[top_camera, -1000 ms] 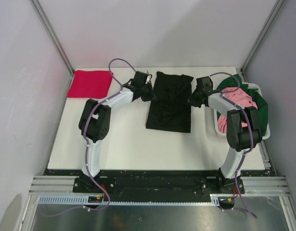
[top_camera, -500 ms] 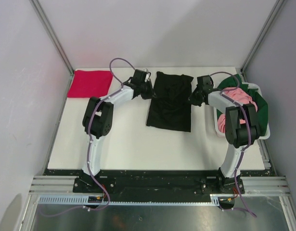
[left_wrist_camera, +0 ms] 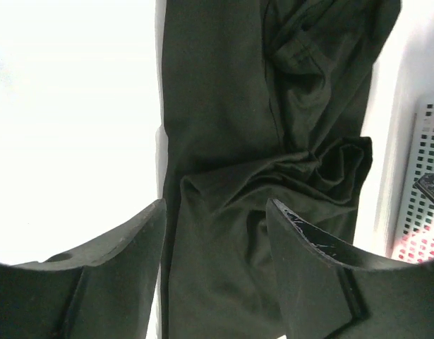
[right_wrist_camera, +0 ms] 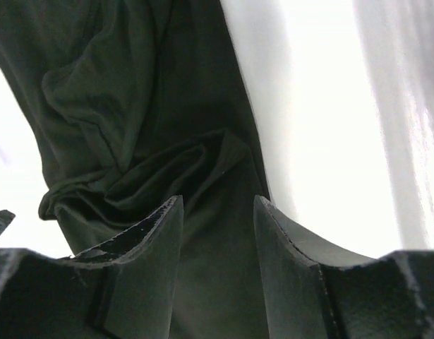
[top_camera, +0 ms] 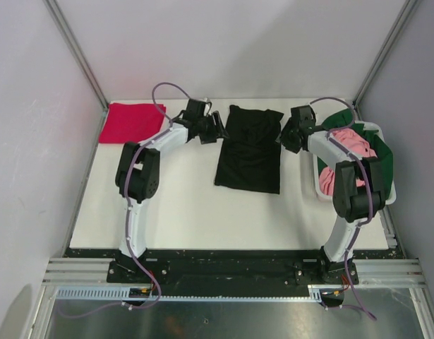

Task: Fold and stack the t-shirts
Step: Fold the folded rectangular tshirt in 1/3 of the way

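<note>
A black t-shirt lies folded into a long strip in the middle of the table; its far end is rumpled. My left gripper hovers open at the strip's far left edge, with cloth below the gap and none pinched. My right gripper stands open at the far right edge, also holding nothing. A crimson red t-shirt lies folded flat at the far left corner. The pink t-shirt and the dark green t-shirt are bunched in the basket.
The white plastic basket stands at the right edge of the table, its mesh wall close to the black strip. Metal frame posts and grey walls close in the back and both sides.
Both grippers were shut on the black t-shirt's far edges and now stand open, having let it go. Both have drawn slightly away from the cloth, toward the back.
</note>
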